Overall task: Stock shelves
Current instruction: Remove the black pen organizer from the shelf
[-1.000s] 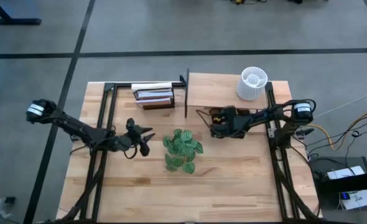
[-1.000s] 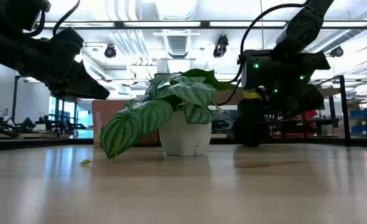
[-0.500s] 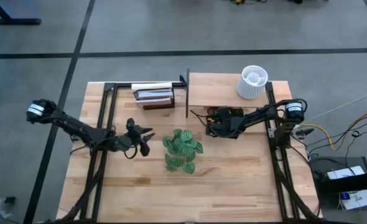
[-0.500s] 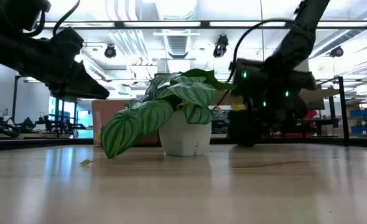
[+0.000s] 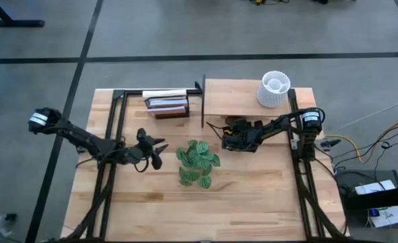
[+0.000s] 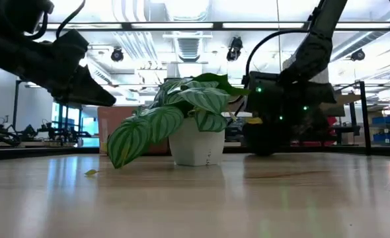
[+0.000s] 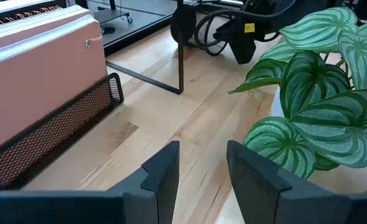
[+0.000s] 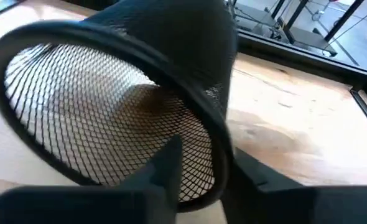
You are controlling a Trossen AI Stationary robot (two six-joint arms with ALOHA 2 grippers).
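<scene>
Right wrist view: right gripper point(image 8: 199, 165) open around black mesh cup's point(image 8: 109, 118) rim, one finger inside, ready for pinching and carrying to the shelves point(image 5: 236, 98) beside it.

Left gripper point(image 7: 199, 171) spread, idle near plant point(image 7: 320, 106).

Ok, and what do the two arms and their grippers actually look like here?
Both arms are dark, thin and jointed, each with a white-labelled motor housing near its base. The left gripper has two flat matte-black fingers with squared tips. The right gripper carries a small yellow marking and looping black cable; green indicator lights glow on it in the low view.

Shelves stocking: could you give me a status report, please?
Right end effector open at mesh cup, by shelves. Left end effector open, beside plant.
</scene>
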